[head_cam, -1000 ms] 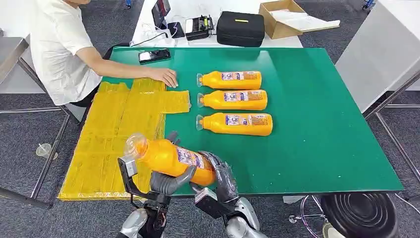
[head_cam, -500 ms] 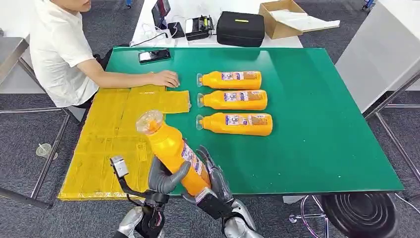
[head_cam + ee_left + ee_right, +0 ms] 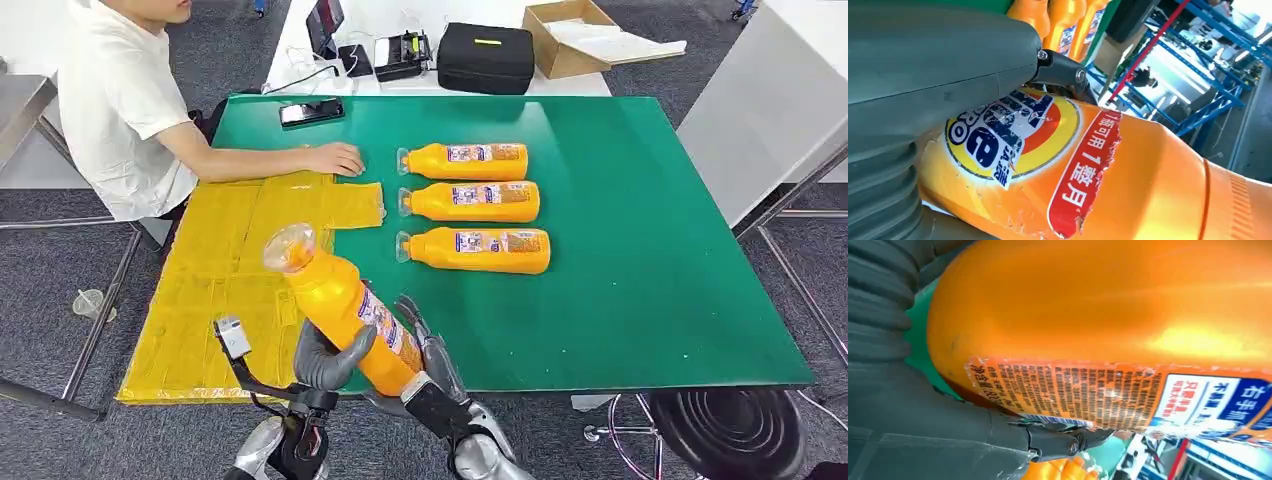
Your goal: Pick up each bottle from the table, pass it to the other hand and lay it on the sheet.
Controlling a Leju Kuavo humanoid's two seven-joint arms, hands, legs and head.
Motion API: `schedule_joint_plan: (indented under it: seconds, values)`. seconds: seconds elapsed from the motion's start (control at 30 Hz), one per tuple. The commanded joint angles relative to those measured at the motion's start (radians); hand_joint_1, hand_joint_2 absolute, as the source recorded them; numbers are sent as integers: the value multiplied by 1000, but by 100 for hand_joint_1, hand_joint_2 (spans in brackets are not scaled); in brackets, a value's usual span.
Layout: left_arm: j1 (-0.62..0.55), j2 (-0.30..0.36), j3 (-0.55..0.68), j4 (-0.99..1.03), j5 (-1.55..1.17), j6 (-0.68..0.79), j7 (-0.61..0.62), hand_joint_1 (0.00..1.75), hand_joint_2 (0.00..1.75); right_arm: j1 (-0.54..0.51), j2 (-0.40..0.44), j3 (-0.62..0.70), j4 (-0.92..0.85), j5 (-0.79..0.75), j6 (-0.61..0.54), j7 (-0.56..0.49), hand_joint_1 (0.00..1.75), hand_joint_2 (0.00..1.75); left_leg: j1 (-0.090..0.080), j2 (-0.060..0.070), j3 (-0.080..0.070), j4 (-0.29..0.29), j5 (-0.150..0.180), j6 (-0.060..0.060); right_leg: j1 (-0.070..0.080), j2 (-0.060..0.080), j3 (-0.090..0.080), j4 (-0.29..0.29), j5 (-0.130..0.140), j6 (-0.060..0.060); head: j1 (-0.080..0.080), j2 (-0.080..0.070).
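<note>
An orange bottle (image 3: 350, 310) with a clear cap stands tilted above the table's near edge, cap pointing up and towards the sheet. My left hand (image 3: 325, 358) grips its lower body, thumb across the front. My right hand (image 3: 432, 362) sits open by the base on the other side. The left wrist view shows the label (image 3: 1013, 132) under the left hand (image 3: 923, 75). In the right wrist view, the bottle's (image 3: 1123, 315) back label sits above the right hand (image 3: 923, 415). Three more orange bottles (image 3: 470, 201) lie side by side mid-table. The yellow sheet (image 3: 230, 270) covers the table's left part.
A person sits at the far left with a hand (image 3: 335, 158) on the sheet's far edge. A phone (image 3: 311, 111) lies on the green table (image 3: 650, 250). Behind it are a black case (image 3: 486, 57) and a cardboard box (image 3: 575, 35). A black stool (image 3: 735, 430) stands near right.
The bottle swung from lying across both hands to a steep tilt, cap raised. Since half a second ago it has shifted slightly left. The person's hand stayed put.
</note>
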Motion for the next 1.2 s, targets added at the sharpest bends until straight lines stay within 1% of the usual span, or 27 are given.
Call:
schedule_joint_plan:
  seconds: [0.03, 0.1, 0.13, 0.2, 0.23, 0.27, 0.3, 0.33, 0.4, 0.43, 0.47, 0.5, 0.53, 0.57, 0.67, 0.73, 0.77, 0.8, 0.83, 0.9, 0.93, 0.97, 1.0, 1.03, 1.07, 1.13, 1.2]
  values:
    - [-27, 7, -39, -45, -7, -11, -10, 175, 175, -16, 5, -20, 82, -11, 6, -3, 0, 175, 1, 0, 3, 0, -2, 0, 1, -2, 4, 0, -2, -3, 0, 0]
    - [-16, 17, -33, -57, -19, 1, -4, 175, 175, 1, -9, -52, 64, -13, -6, 1, 0, 175, 0, 0, 1, 0, -1, 0, 1, -1, 2, -1, -1, -2, 0, 0]
    - [4, 27, -21, -72, -26, 13, 6, 175, 175, 19, -26, -70, 47, 7, -50, 7, 0, 175, 1, 0, 5, 0, -2, 0, 2, -2, 6, 0, -2, -4, 0, 0]
    - [22, 29, 12, -86, -65, 61, -4, 175, 175, 45, -57, -96, 25, 50, -133, 8, 0, 175, 0, 0, 3, -1, -1, 0, 1, -2, 4, -1, -1, -2, 0, 0]
    - [35, 30, 42, -105, -128, 144, -25, 169, 175, 71, -71, -140, 3, 47, -192, 11, 0, 175, 0, 0, 6, -1, -2, 0, 1, -2, 7, -1, -2, -4, 0, 0]
    - [36, 39, 55, -124, -255, 270, -107, 173, 175, 96, -72, -191, -20, 21, -241, 15, 0, 175, 1, 0, 8, 0, -4, 0, 2, -2, 9, -2, -3, -5, 0, 0]
    - [43, 33, 63, -143, -405, 398, -135, 173, 175, 124, -89, -224, -55, 17, -268, 17, 0, 175, 0, -1, 4, -1, -1, 0, 1, -2, 5, -1, -2, -2, 0, 0]
    - [44, 37, 89, -156, -496, 496, -131, 169, 175, 152, -108, -272, -92, 26, -322, 24, 0, 175, 0, -1, 5, -1, -2, 0, 1, -2, 6, -1, -2, -3, 0, 0]
    - [49, 43, 131, -175, -522, 525, -125, 166, 175, 185, -118, -353, -141, 25, -368, 36, 0, 175, 0, -3, 4, 0, -3, 0, 1, -4, 7, 0, -3, -4, 0, 0]
    - [53, 46, 150, -181, -526, 526, -118, 162, 175, 194, -114, -398, -148, 42, -393, 43, 0, 175, 0, -2, 2, 0, -1, 0, 0, -3, 3, 0, -2, -2, 0, 0]
    - [59, 49, 169, -193, -540, 529, -119, 162, 175, 199, -108, -439, -151, 55, -389, 40, 0, 175, 0, -1, 5, 1, -3, 0, 1, -3, 6, 0, -3, -4, 0, 0]
    - [61, 49, 178, -195, -544, 526, -120, 157, 175, 200, -106, -449, -150, 59, -391, 32, 0, 175, 0, -2, 2, 0, -1, 0, 0, -3, 3, 0, -2, -3, 0, 0]
    - [66, 52, 190, -206, -552, 528, -122, 157, 175, 202, -95, -474, -144, 67, -392, 32, 0, 175, 0, -1, 6, 1, -4, 0, 2, -3, 8, 0, -4, -5, 0, 0]
    - [66, 54, 194, -208, -551, 528, -121, 155, 175, 204, -94, -476, -142, 68, -393, 32, 0, 175, 0, -1, 2, 0, -2, 0, 1, -1, 3, 0, -2, -3, 0, 0]
    - [60, 58, 218, -211, -566, 533, -119, 148, 175, 203, -81, -489, -106, 110, -414, 31, 0, 175, 1, -1, 3, 1, -3, 0, 2, -2, 5, 0, -2, -4, 0, 0]
    - [40, 63, 232, -180, -717, 660, -145, 138, 175, 204, -67, -506, -89, 126, -418, 19, 0, 175, 0, -2, 1, -1, -1, 0, 1, -2, 2, -1, -1, -2, 0, 0]
    - [27, 66, 242, -156, -788, 718, -159, 117, 175, 205, -63, -509, -87, 129, -415, 16, 0, 175, 1, -1, 6, 0, -3, -1, 2, -2, 7, 0, -3, -5, 0, 0]
    - [17, 66, 252, -131, -865, 792, -167, 94, 175, 204, -61, -510, -87, 131, -411, 12, 0, 175, 1, 0, 6, 0, -3, -1, 2, -1, 7, 0, -3, -5, 0, 0]
    - [4, 70, 266, -106, -890, 805, -166, 89, 175, 201, -57, -511, -84, 134, -404, 10, 0, 175, 1, -1, 5, 0, -3, -1, 2, -2, 6, -1, -2, -5, 0, 0]
    - [1, 71, 274, -99, -887, 803, -166, 89, 175, 197, -55, -511, -82, 134, -403, 10, 0, 175, 1, 0, 5, -1, -2, -1, 2, -2, 6, -1, -2, -5, 0, 0]
    - [-4, 75, 271, -89, -911, 812, -174, 65, 175, 194, -54, -512, -80, 135, -404, 10, 0, 175, 1, 0, 7, 0, -3, -1, 2, -2, 8, -1, -3, -5, 0, 0]
    - [-8, 76, 269, -76, -944, 840, -176, 45, 175, 192, -55, -510, -77, 137, -400, 8, 0, 175, 0, -1, 3, -1, -1, 0, 1, -2, 3, -1, -1, -3, 0, 0]
    - [-35, 100, 237, -17, -1096, 893, -107, 19, 175, 186, -53, -512, -72, 139, -393, 6, 0, 175, 1, 0, 5, -1, -2, 0, 1, -1, 6, -1, -2, -4, 0, 0]
    - [-45, 104, 240, 11, -1139, 907, -94, 19, 175, 179, -52, -513, -66, 140, -390, 5, 0, 175, 0, -1, 2, -1, -1, 0, 1, -2, 3, -1, -1, -2, 0, 0]
    - [-85, 113, 245, 111, -1393, 917, -19, 175, 175, 166, -50, -506, -58, 144, -378, -9, 0, 175, 1, -1, 5, -1, -2, 0, 2, -2, 7, -2, -1, -4, 0, 0]
    - [-122, 103, 273, 196, -1427, 917, -40, 175, 175, 147, -41, -505, -46, 145, -376, -11, 0, 175, 0, -1, 7, -2, -1, 0, 1, -2, 7, -2, -1, -5, 0, 0]
    - [-130, 101, 279, 209, -1425, 917, -48, 175, 175, 145, -40, -505, -45, 144, -376, -11, 0, 175, 1, -1, 4, -2, 0, 0, 1, -2, 5, -2, 0, -4, 0, 0]
